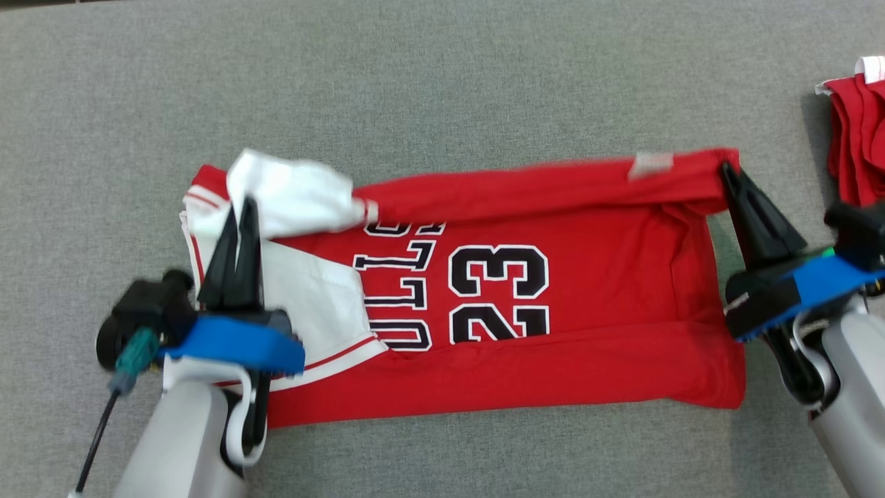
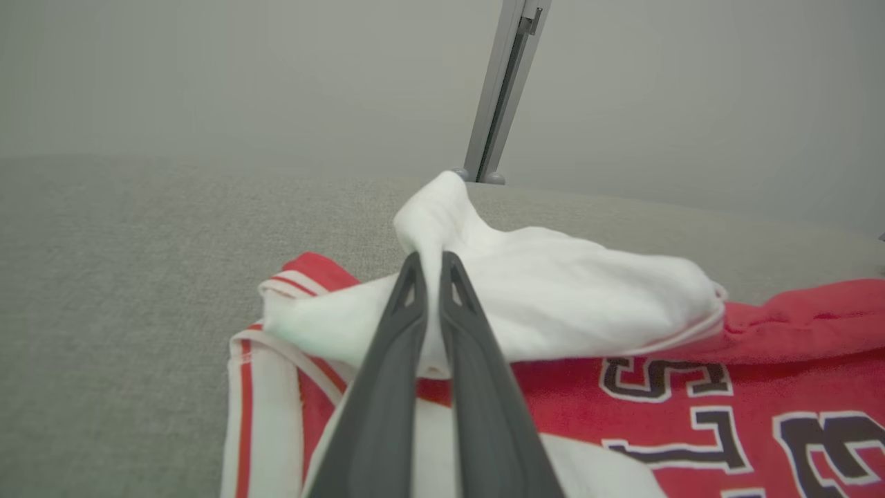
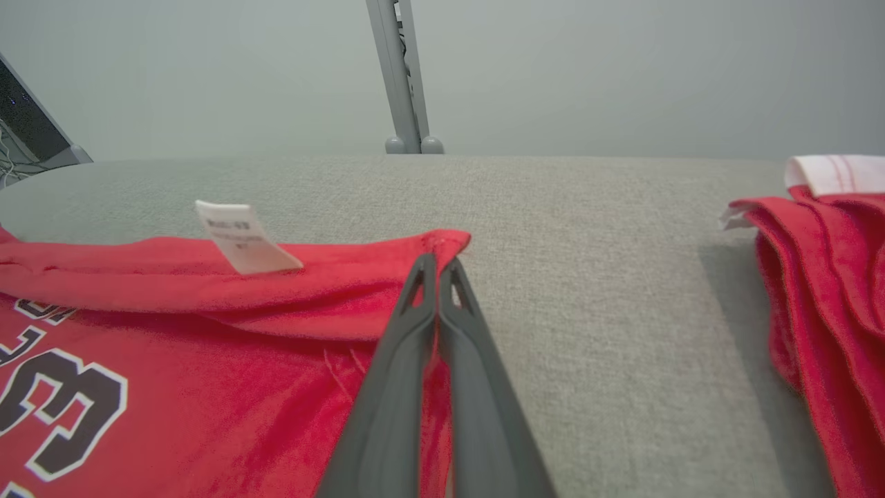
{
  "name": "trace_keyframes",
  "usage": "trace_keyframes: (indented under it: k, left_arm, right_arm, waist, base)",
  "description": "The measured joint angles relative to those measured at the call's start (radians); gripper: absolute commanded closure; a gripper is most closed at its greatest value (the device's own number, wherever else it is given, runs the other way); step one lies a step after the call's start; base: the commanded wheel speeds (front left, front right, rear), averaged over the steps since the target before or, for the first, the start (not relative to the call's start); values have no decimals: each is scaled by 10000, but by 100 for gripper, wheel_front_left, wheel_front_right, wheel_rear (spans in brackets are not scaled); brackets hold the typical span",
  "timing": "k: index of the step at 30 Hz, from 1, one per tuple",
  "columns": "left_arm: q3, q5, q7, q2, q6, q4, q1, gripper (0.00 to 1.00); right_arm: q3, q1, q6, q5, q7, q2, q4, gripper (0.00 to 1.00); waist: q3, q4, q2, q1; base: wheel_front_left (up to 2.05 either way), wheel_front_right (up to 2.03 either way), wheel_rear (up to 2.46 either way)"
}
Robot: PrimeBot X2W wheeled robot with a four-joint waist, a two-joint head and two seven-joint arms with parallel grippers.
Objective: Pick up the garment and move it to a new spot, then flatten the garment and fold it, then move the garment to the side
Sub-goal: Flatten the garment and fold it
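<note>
On a grey fabric tabletop (image 1: 442, 83). Pinched tight in the left gripper (image 1: 238, 204): the white sleeve (image 1: 290, 190) of the red number 23 jersey (image 1: 553, 373), spread mid-table with its far edge folded over. Pinched in the right gripper (image 1: 727, 169): the far hem corner, near the care label (image 1: 650, 164). Probably mid-fold; with uneven pulling, may skew or slip free, or drag toward the second red garment (image 1: 857, 131). Hard to tell how many layers gripped; lettering partly covered.
</note>
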Motion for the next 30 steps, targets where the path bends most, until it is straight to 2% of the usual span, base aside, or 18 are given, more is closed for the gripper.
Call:
trace_keyframes:
  k: [5,11,12,13,14,18,24,30]
  left_arm:
    - [184,-309,92,12,330,-840,1413,100]
    - [111,-740,865,44,380,-1252,2558,100]
    - [136,-834,1011,50,422,-1216,2704,100]
    - [157,-918,1110,50,435,-1172,2828,64]
    - [165,-980,1127,42,433,-1151,2930,0]
    - [134,-976,1011,-13,579,-1166,3167,0]
    - [232,-203,276,46,1152,-1900,3301,0]
    - [228,571,119,311,1592,-2562,3379,0]
  right_arm:
    - [-690,1429,0,-144,-6,173,-863,100]
    - [-1262,3082,0,-405,-6,631,-1475,99]
    - [-1266,3311,0,-466,-4,723,-1522,67]
    - [-1310,3531,0,-527,-6,825,-1559,22]
    - [-1352,3693,0,-562,-4,901,-1590,0]
    - [-1768,4237,0,-867,-6,1189,-1996,0]
    - [-2755,5015,0,-1563,6,1666,-3208,0]
    - [-3639,5323,0,-2671,681,2140,-4422,0]
  waist:
    - [-257,21,0,0]
    - [-599,101,0,0]
    - [-658,94,0,0]
    - [-711,87,-1,-1]
    - [-768,82,-1,0]
    - [-1020,80,0,1]
    - [-1476,114,-1,0]
    - [-1991,16,-1,1]
  base:
    - [0,0,0]
    - [0,0,0]
    - [0,0,0]
    - [0,0,0]
    - [0,0,0]
    - [0,0,0]
    - [0,0,0]
    - [0,0,0]
